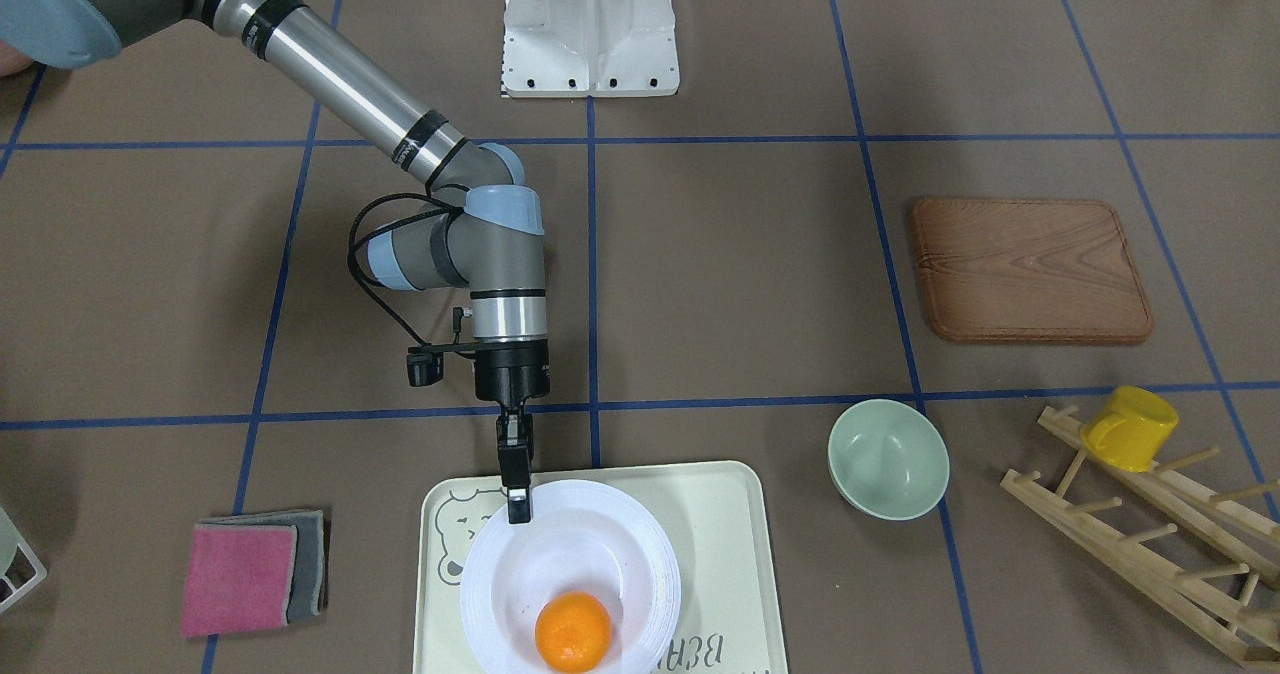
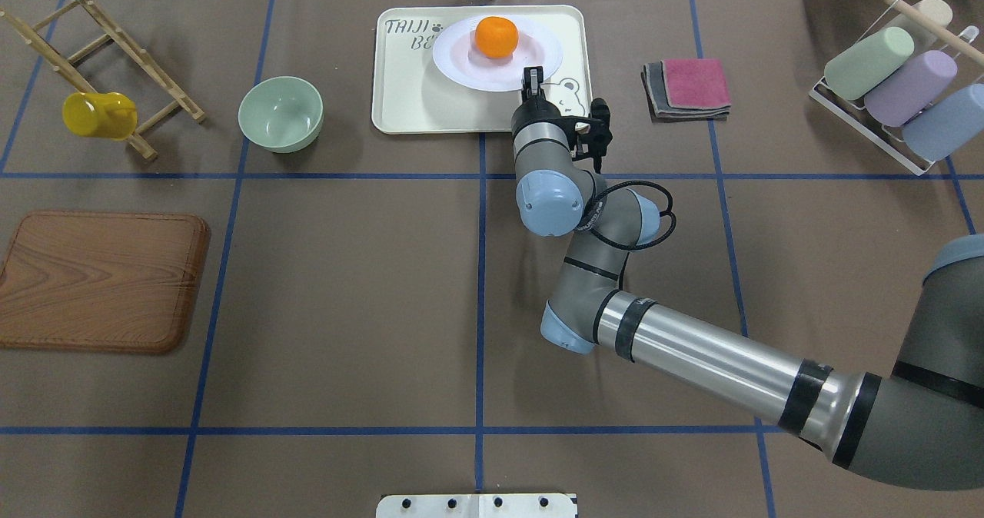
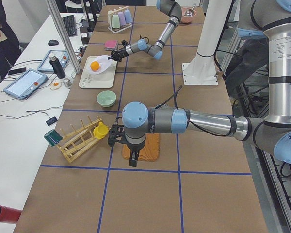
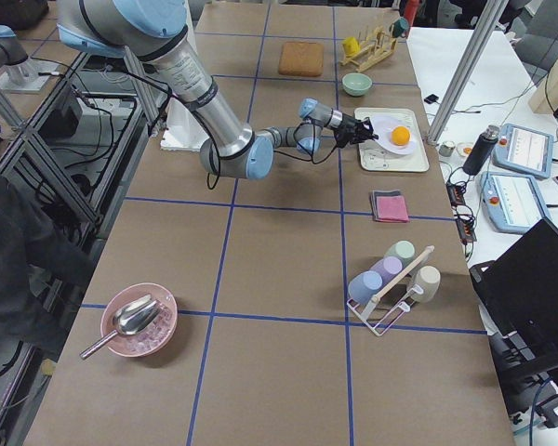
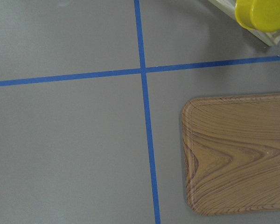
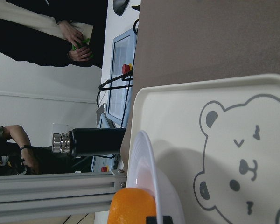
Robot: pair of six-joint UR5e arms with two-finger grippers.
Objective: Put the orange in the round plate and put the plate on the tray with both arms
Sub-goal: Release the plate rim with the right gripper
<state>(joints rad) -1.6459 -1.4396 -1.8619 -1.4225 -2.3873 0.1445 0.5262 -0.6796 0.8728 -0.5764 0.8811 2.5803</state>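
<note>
Evidently the right gripper [image 1: 519,502] pinches its jaws on the robot-side rim of the round white ridged plate [image 1: 600,554], prob. its only graspable edge, w/ the small bright-orange fruit [image 1: 573,632] cupped in the well, over the cream bear-print rectangular tray [image 1: 730,554]; left gripper [image 3: 133,160]: jaws, can't tell.

A wooden board [image 2: 100,281] is seen at the overhead view's left. A pale-green bowl [image 2: 280,113] and a yellow mug [image 2: 96,115], hung on a wooden rack [image 2: 138,51], are placed upper left. Folded cloths [image 2: 688,87] are laid upper right.
</note>
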